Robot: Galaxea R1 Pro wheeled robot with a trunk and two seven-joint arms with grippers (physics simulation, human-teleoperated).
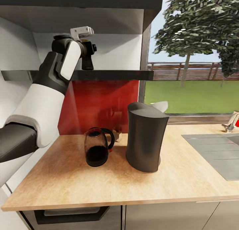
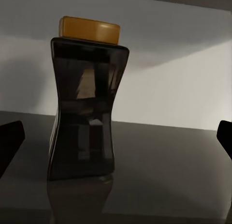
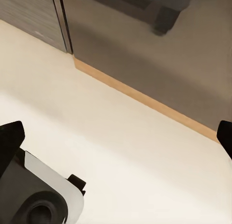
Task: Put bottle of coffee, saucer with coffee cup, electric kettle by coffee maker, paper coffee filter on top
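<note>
The left tool (image 2: 116,137) is spread wide before the yellow-capped dark brown coffee jar (image 2: 87,103), upright on the glossy dark shelf (image 2: 164,161); the right tool (image 3: 116,137) gapes too.

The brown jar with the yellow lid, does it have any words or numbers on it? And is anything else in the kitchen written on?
No text can be read anywhere.
The bottle of coffee: dark glass with pale reflections in the left wrist view, no label or letters showing on this side.
The coffee maker: plain dark grey, no brand visible.
The electric kettle: no markings visible.
The red wall panel: reflections, no writing.
</note>
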